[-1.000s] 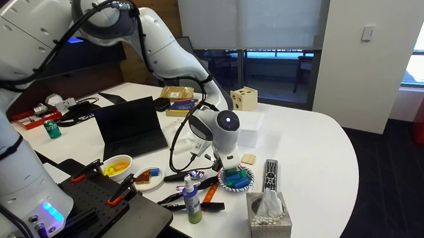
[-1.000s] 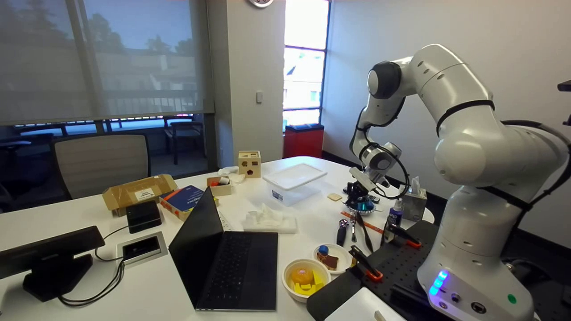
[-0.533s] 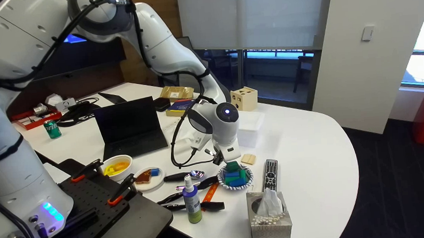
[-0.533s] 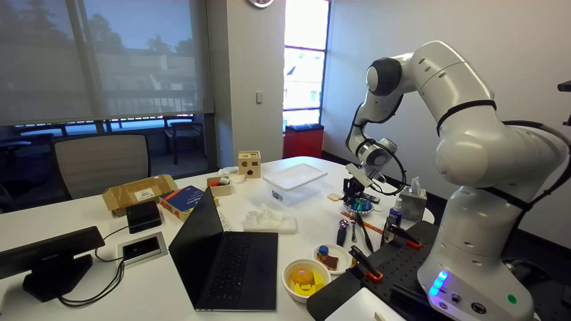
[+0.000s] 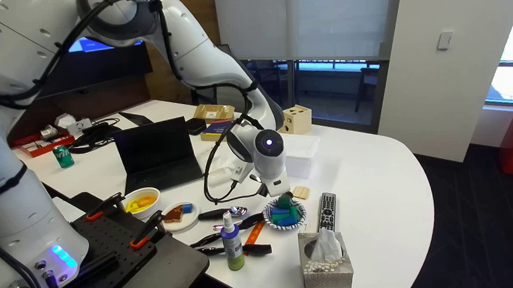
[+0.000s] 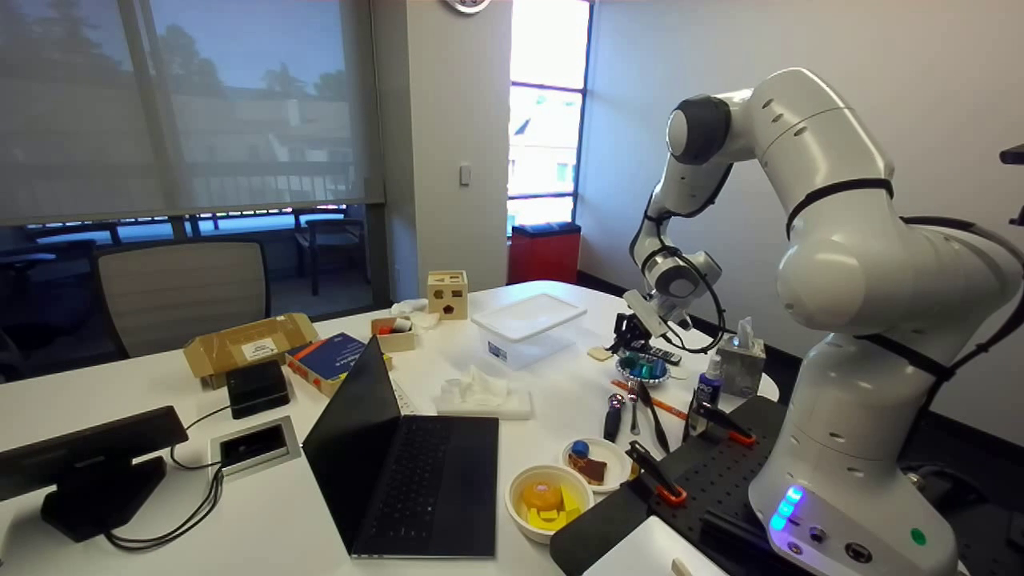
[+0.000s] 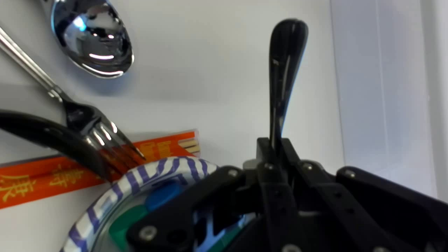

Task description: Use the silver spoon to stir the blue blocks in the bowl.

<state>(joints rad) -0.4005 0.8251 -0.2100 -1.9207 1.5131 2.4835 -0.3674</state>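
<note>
The bowl (image 5: 271, 224) is white with blue stripes and sits on the table in both exterior views (image 6: 642, 383). Its striped rim (image 7: 132, 178) shows at the lower left of the wrist view. The blue blocks (image 5: 287, 221) lie in it among green ones; a blue one (image 7: 163, 196) shows in the wrist view. My gripper (image 7: 275, 145) is shut on a shiny, dark-looking handle, which appears to be the silver spoon's (image 7: 288, 52); its other end is hidden. In both exterior views the gripper (image 6: 616, 346) is just above and beside the bowl, toward the wooden piece.
A large spoon (image 7: 92, 38), a fork (image 7: 94, 129), a dark utensil (image 7: 52, 140) and an orange chopstick packet (image 7: 154, 148) lie beside the bowl. A clear lidded tub (image 6: 530, 332), a wooden piece (image 5: 301, 192), a remote (image 5: 327, 211), a spray bottle (image 5: 232, 245) and a tissue box (image 5: 326, 270) stand around.
My gripper has risen and moved a little sideways. The bowl has shifted slightly and more of the blocks shows. The grip stays out of clear sight in the exterior views.
</note>
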